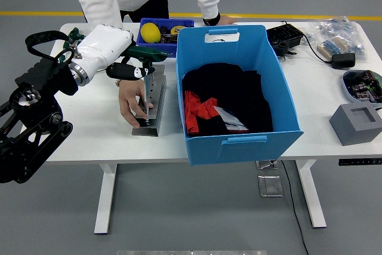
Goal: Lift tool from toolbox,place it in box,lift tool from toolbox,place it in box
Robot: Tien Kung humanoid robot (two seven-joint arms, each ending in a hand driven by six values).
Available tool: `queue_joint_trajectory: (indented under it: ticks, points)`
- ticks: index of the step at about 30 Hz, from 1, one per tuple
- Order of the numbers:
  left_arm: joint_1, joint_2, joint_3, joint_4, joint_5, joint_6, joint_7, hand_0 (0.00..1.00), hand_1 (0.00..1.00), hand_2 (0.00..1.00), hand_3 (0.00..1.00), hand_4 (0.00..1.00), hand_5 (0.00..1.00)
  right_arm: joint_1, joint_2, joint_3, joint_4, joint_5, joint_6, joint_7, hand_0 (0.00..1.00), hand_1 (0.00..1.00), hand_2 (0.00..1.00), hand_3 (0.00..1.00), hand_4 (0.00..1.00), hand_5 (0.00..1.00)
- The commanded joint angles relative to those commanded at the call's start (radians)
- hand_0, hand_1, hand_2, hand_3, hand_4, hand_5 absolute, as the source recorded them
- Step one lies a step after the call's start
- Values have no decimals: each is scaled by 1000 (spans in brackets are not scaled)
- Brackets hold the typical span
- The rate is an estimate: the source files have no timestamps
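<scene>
The toolbox is a grey metal rack (pixel 154 103) lying on the white table (pixel 89 129), left of the big blue box (pixel 239 141). A thin tool (pixel 147 104) stands upright in the rack. My left hand (pixel 132 71), with a white cover and black fingers, reaches in from the left and holds a green-handled tool (pixel 146 54). A person's hand (pixel 131 104) rests on the table against the rack's left side. The blue box holds black and red cloth (pixel 224 103). My right arm is out of view.
A small blue bin (pixel 156 41) with a yellow object (pixel 150 31) stands behind the rack. The person's other hand (pixel 219 21) rests behind the blue box. On the right are a black device (pixel 285 37), a parts bag (pixel 337 33), a dish (pixel 363 83) and a grey block (pixel 356 123).
</scene>
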Motion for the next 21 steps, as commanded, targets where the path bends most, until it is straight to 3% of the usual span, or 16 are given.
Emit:
queue_joint_trajectory:
  ticks: [12, 21]
  points:
    - [-25, 35, -14, -75, -13, -47, 9, 140, 2, 2, 63, 766, 581, -1, 2, 9, 0, -10, 1, -3, 636, 612, 699, 552, 804, 642]
    - [-46, 79, -40, -139, -184, -102, 38, 141, 2, 2, 63, 759, 576, 0, 1, 9, 0, -8, 1, -2, 636, 612, 699, 552, 804, 641]
